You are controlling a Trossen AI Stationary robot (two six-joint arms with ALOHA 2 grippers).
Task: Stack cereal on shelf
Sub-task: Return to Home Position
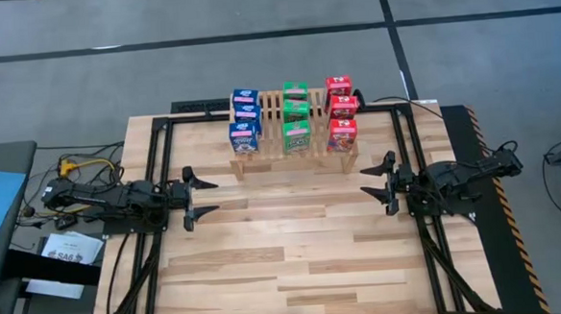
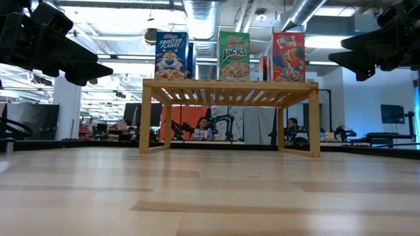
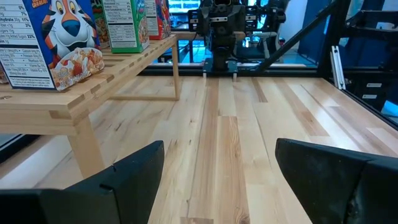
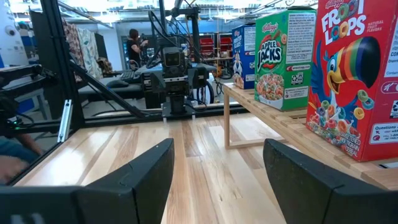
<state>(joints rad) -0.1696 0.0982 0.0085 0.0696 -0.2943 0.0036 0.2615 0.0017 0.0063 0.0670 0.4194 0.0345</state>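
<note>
cereal [image 1: 296,108] — nine small boxes, all upright on the shelf [image 1: 271,114], a light slatted wood rack standing on the far half of the plank surface [image 1: 295,257]

arrangement: three rows running front to back, each a line of three, one box behind another; blue boxes [image 1: 245,138] on the side nearer the left arm, green boxes [image 1: 297,137] in the middle, red boxes [image 1: 342,135] on the side nearer the right arm; bare slats show between the rows

low view: the front box of each row stands on the rack's top, printed front facing the camera

left fingers [image 1: 206,197]: spread wide apart, holding nothing, raised above the surface; tips point across toward the right arm; the shelf lies off to one side of these fingers, well apart, the blue row being its nearest part

right fingers [image 1: 376,183]: likewise spread apart and holding nothing, tips pointing back at the left fingers; the red row is nearest to them, off to one side and well apart

between the two sets of fingertips — a stretch of plank surface

room behind: people [image 2: 292,124] seen under the rack in the low view
</note>
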